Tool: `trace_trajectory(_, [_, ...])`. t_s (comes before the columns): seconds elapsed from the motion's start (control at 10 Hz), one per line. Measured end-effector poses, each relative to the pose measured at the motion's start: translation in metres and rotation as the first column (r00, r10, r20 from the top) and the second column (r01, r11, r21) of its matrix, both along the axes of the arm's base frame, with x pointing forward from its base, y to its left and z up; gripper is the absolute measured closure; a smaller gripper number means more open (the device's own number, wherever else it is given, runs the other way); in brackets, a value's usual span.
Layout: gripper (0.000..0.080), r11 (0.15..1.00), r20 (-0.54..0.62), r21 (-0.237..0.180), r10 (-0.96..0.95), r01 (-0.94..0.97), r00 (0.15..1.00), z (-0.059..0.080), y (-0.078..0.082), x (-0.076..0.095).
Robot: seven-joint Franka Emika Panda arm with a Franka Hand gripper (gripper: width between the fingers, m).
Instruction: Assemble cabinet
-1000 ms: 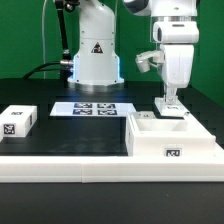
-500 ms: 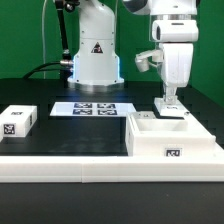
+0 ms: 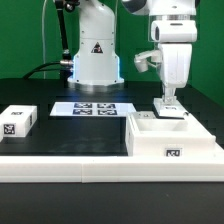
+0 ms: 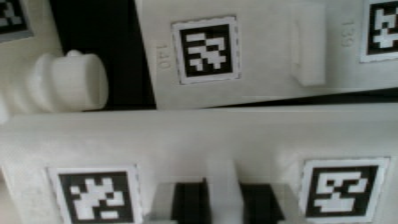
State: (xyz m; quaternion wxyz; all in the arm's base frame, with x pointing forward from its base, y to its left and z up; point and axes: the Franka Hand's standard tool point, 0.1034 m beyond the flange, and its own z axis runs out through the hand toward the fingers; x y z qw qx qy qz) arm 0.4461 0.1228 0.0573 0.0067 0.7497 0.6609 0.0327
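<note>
Cabinet (image 3: 150, 148) at the exterior view's right, low on the black table (image 3: 70, 135), open top upward, one small tag on the near wall. Straight down over its rear edge, the pincer (image 3: 170, 103), jaws almost fully closed, only a thin white upright strip of a separate tagged panel pinched between them. From the exterior view alone: small white tagged block (image 3: 18, 120) well apart at the exterior view's left, marker board (image 3: 92, 108) flat and farther back between block and cabinet, white robot base (image 3: 95, 50) behind it. From the wrist view alone: dark fingers (image 4: 187, 205) close together with a narrow pale sliver between, a square tag on a white face to either side of them, beyond that a second white face with a further tag (image 4: 208, 48) and a rounded white knob (image 4: 63, 80) just beside it. Dark gap between the two white faces clear there to make out.
</note>
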Motion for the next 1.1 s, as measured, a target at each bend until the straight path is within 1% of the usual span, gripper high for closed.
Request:
trace_trajectory(0.3, [0.0729, 1.000, -0.008, -0.005, -0.007, 0.006, 1.000, 0.0013, -0.0029, 0.0037])
trace_trajectory(1.1, [0.0729, 1.000, -0.012, -0.006, -0.010, 0.010, 1.000, 0.0003, -0.0033, 0.0061])
